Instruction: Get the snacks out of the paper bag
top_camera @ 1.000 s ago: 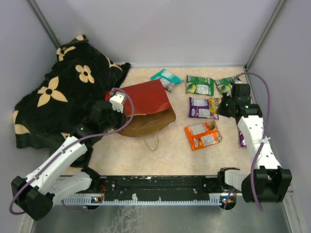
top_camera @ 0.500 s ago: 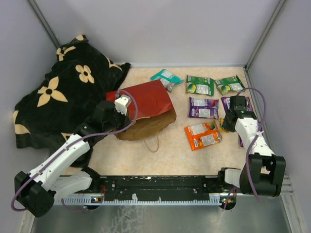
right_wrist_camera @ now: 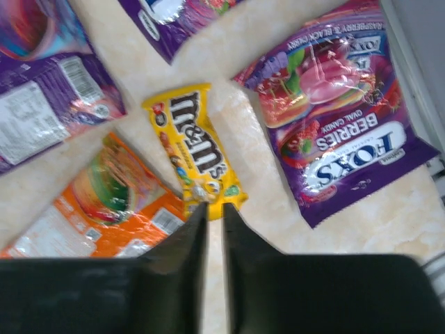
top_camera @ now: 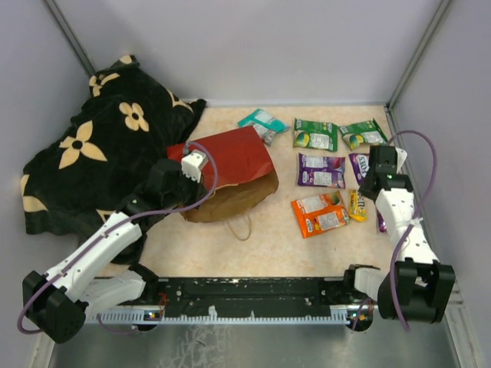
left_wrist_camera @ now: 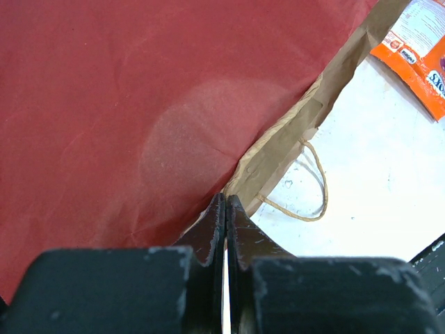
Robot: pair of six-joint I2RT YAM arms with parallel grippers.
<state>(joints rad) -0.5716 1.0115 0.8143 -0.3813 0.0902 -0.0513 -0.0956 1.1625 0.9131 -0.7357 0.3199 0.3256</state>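
The red paper bag [top_camera: 234, 157] lies on its side, its brown mouth [top_camera: 242, 195] facing the near edge. My left gripper [top_camera: 201, 178] is shut, its tips [left_wrist_camera: 226, 198] pinched at the bag's [left_wrist_camera: 125, 111] upper rim where red meets brown. Snacks lie to the right: teal [top_camera: 262, 123], two green [top_camera: 314, 136], purple [top_camera: 321, 170], orange [top_camera: 321, 213] and a yellow M&M's packet [top_camera: 357, 204]. My right gripper [top_camera: 370, 186] hovers narrowly open, with its tips [right_wrist_camera: 214, 207] just short of the M&M's packet [right_wrist_camera: 197, 149] and nothing between them.
A black flower-patterned blanket [top_camera: 100, 153] is heaped at the left, against the bag. A purple Fox's berries packet [right_wrist_camera: 341, 136] lies beside my right arm near the right wall. The bag's cord handle [left_wrist_camera: 313, 188] trails onto the table.
My right gripper carried the yellow packet down, left it between the purple and orange packets, and drew back. The left gripper shifted slightly right on the bag, then held still.
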